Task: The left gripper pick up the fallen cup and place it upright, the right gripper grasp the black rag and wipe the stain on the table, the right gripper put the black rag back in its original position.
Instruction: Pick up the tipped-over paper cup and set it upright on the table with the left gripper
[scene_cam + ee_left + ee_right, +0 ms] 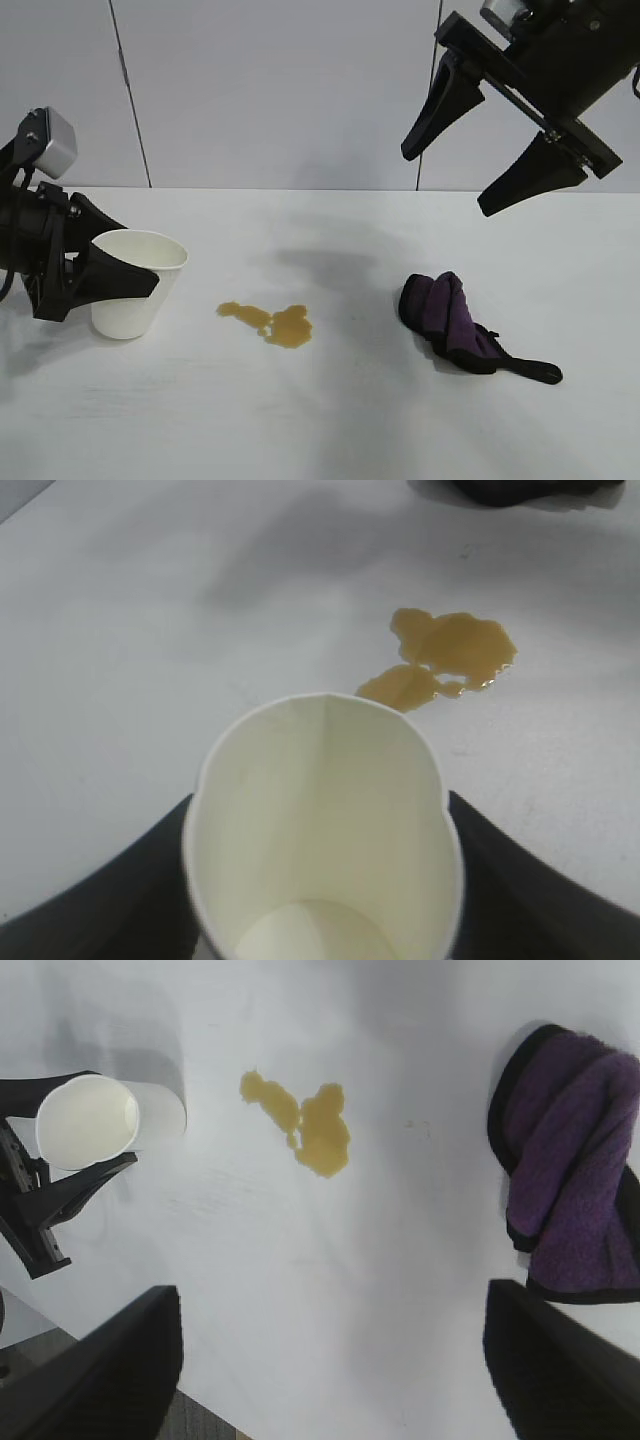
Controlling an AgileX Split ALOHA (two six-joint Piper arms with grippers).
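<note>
The left gripper (112, 277) squeezes the upright cup (134, 283), seemingly on the table (330, 420); a clumsy release could topple it toward the stain (270, 323). The right gripper (478, 150) hangs wide open and empty above the rag (450, 318).

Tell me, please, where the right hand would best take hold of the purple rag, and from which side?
Probably from above, across the bunched purple body of the rag: it lies heaped on the table, while its thin black tail lies flat. The right hand hangs open above it.

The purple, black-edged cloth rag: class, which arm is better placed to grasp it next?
Right. The right gripper hangs open above the purple, black-edged cloth rag, while the left gripper is closed on the white paper cup.
</note>
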